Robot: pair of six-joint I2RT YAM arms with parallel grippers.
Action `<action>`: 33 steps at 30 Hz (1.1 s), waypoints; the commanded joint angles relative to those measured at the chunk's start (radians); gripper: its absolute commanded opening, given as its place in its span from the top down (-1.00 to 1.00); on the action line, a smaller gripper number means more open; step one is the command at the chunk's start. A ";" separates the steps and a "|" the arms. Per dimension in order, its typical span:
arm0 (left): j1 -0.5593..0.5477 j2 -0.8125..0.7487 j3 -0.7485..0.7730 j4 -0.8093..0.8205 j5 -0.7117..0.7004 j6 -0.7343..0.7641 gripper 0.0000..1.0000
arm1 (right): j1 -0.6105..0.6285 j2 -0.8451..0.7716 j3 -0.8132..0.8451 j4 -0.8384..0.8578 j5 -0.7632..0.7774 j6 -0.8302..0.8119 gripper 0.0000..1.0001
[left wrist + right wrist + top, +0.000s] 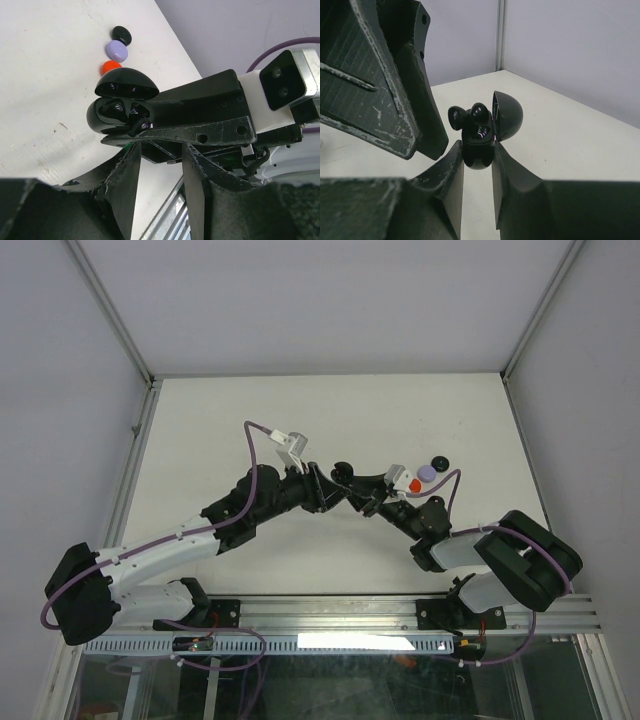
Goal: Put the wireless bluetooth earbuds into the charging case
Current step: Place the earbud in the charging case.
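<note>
The right pincer [477,150] pinches a shiny black round charging case [102,120], lid open, with two tiny black earbuds [480,112] sitting in it, and the left pincer [160,150] is spread.

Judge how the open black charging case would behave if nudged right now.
The charging case looks glossy and rounded, pinched low by the right gripper, so it may slip or pivot. Its hinged lid stands open and would probably swing shut. The earbuds sit proud and could pop out.
</note>
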 commanded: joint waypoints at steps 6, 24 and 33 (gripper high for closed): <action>-0.012 -0.046 0.084 -0.126 -0.078 0.083 -0.01 | 0.003 -0.014 0.006 0.126 0.020 -0.015 1.00; -0.004 0.017 0.196 -0.175 -0.039 0.172 -0.08 | 0.003 -0.013 0.008 0.126 0.001 -0.001 1.00; -0.004 0.025 0.206 -0.149 0.073 0.180 0.01 | 0.003 0.001 0.015 0.127 0.000 0.001 1.00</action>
